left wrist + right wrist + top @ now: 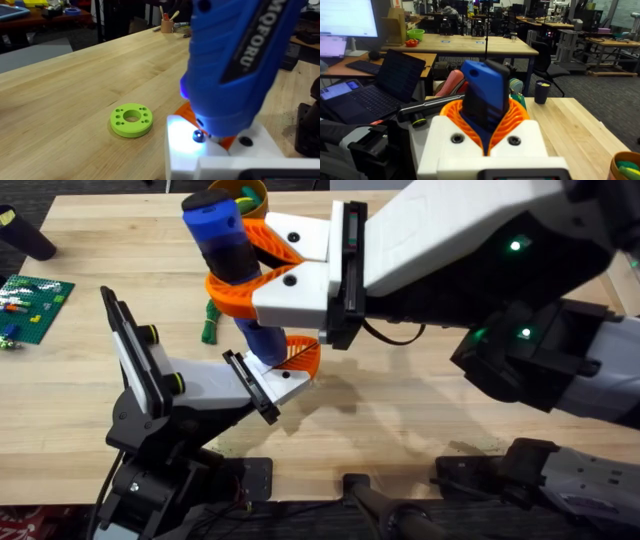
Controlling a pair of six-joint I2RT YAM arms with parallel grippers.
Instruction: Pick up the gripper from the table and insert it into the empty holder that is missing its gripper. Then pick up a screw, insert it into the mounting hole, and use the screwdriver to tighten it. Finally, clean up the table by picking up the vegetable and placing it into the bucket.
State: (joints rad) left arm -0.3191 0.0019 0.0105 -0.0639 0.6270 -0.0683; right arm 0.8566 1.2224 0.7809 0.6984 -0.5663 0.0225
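Note:
My right gripper (237,258) is shut on the blue screwdriver (222,235), its orange fingers (512,117) wrapped around the handle (485,95). The screwdriver stands tilted, with its tip down on the holder (262,385), the white gripper of my left arm at the lower left. The left wrist view shows the lit tip meeting a shiny screw (198,136) on the holder's white block (185,150). The small orange ribbed gripper (301,358) sits at the holder's end. The dark-green vegetable (210,321) lies on the table (400,400), to the left of the screwdriver. The bucket (250,192) stands at the far edge.
A lime-green ring (131,120) lies on the wood close to the holder. A green brick plate (35,302) with small pieces sits at the left edge, and a dark object (25,235) lies at the far left corner. The right arm's bulk covers the table's right half.

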